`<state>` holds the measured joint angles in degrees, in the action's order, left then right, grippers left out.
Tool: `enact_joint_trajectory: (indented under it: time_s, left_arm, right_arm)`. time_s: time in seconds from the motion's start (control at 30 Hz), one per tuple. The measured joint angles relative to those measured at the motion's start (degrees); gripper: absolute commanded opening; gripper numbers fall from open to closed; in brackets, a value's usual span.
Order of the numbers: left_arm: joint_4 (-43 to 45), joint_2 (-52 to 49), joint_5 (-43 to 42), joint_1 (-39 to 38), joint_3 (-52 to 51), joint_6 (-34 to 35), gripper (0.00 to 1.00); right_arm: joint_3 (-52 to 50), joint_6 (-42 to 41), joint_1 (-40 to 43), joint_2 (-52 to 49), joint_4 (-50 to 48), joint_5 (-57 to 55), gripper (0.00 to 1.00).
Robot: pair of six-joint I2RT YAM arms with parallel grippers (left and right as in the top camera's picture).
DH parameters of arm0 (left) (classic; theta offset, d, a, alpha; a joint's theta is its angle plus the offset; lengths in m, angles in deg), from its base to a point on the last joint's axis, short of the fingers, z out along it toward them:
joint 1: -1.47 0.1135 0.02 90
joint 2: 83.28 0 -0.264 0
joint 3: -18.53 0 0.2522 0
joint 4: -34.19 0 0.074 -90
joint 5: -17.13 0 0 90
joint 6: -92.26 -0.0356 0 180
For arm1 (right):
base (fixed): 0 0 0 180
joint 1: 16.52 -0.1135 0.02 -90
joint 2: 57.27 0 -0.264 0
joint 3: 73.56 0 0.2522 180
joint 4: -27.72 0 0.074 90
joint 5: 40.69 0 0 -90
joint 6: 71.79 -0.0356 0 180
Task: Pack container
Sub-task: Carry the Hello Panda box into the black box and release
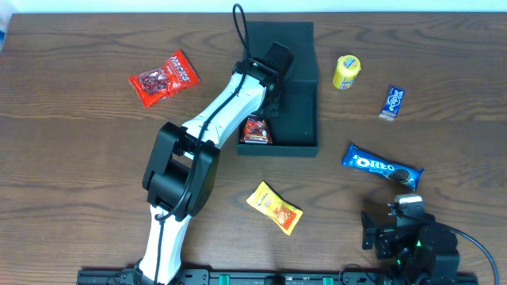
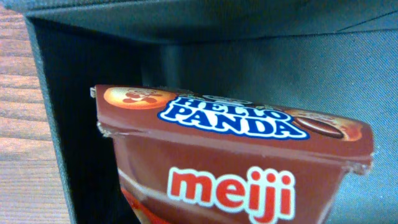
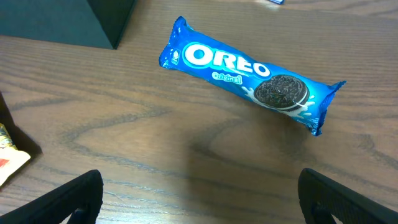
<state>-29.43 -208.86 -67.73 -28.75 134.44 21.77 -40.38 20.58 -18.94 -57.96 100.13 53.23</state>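
- The container (image 1: 299, 111) is sitting on the table (image 1: 79, 158) in the upper middle of the overhead frame, with its lid open.
- One brown biscuit packet (image 1: 256, 129) is lying inside, at the container's lower left corner. By my reading, packing is only just beginning.
- Five snacks are waiting outside: a red packet (image 1: 164, 77) at upper left, a yellow packet (image 1: 274, 207) at lower middle, a blue cookie roll (image 1: 383, 165) at right, and a small yellow tub (image 1: 346, 71) and small blue packet (image 1: 392, 101) at upper right.
- The left claw (image 1: 268, 103) is reaching into the container just above the biscuit packet. I cannot tell whether it is grasping the packet, since no fingers are showing in its own view.
- The left wrist view is showing the packet's printed face close up against the container's inner wall — print the overhead view is rendering too small to read.
- The right claw (image 3: 199, 180) is hanging released at the lower right of the overhead frame, near the cookie roll. Only the right wrist view is showing its fingers spread wide.
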Motion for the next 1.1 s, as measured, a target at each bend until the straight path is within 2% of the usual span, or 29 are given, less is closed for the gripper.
enact_joint_trajectory:
  time_s: [0.13, 0.3, 0.4, 0.67, 0.83, 0.97, 1.1]
  left_arm:
    - [0.4, 0.0, 0.1, 0.0, 0.0, 0.1, 0.40]
    - [0.4, 0.0, 0.2, 0.0, 0.0, 0.0, 0.44]
    - [0.4, 0.0, 0.3, 0.0, 0.0, -0.2, 0.53]
    - [0.4, 0.0, 0.4, 0.0, 0.0, 0.0, 0.55]
    - [0.0, 0.1, 0.4, -0.1, 0.0, -0.1, 0.73]
    - [-1.1, 2.4, 0.5, -0.7, 0.0, -0.2, 0.96]
    - [-2.3, 8.9, 2.6, -1.5, 0.0, 0.0, 0.95]
  right_arm:
    - [0.0, 0.0, 0.0, 0.0, 0.0, 0.0, 0.99]
    - [0.0, 0.0, 0.0, 0.0, 0.0, 0.0, 0.99]
    - [0.0, 0.0, 0.0, 0.0, 0.0, 0.0, 0.99]
    - [0.0, 0.0, 0.0, 0.0, 0.0, 0.0, 0.99]
    - [0.0, 0.0, 0.0, 0.0, 0.0, 0.0, 0.99]
    - [0.0, 0.0, 0.0, 0.0, 0.0, 0.0, 0.99]
    - [0.0, 0.0, 0.0, 0.0, 0.0, 0.0, 0.99]
